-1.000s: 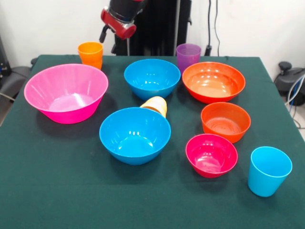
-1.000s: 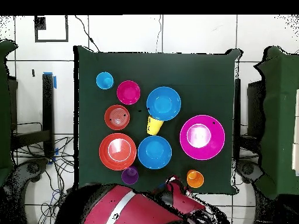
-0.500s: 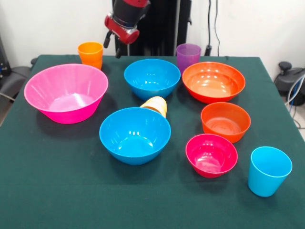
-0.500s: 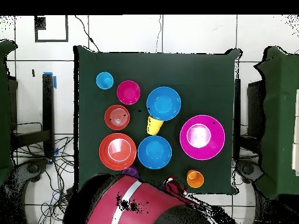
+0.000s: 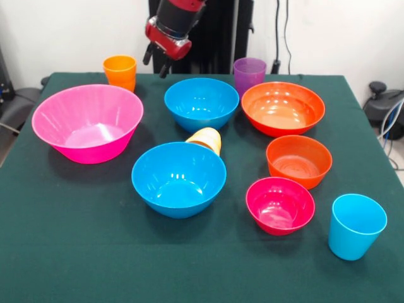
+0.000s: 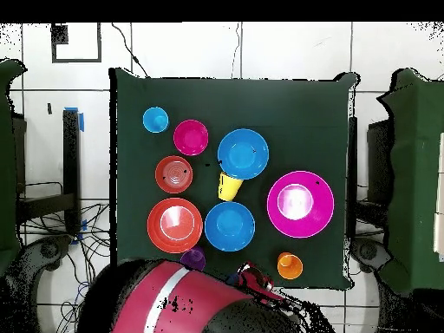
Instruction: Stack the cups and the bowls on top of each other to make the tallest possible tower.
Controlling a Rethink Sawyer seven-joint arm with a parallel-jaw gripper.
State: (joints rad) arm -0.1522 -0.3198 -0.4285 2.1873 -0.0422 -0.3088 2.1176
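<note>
Illumination is bright and even in both views, coming from overhead. Small white glare spots sit on the glossy inner walls of the near blue bowl [image 5: 178, 178], the wide orange-red bowl [image 5: 283, 107] and the small magenta bowl [image 5: 280, 204]. Shadows on the green counter [image 5: 76, 252] are soft and short, lying close under each vessel. Front view is in focus throughout; the overhead view is coarser in detail.

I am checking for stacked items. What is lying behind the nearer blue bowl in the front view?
A yellow-orange cup lies tipped on its side behind the nearer blue bowl. The bowl's rim covers its lower part, so whether they touch cannot be seen.
</note>
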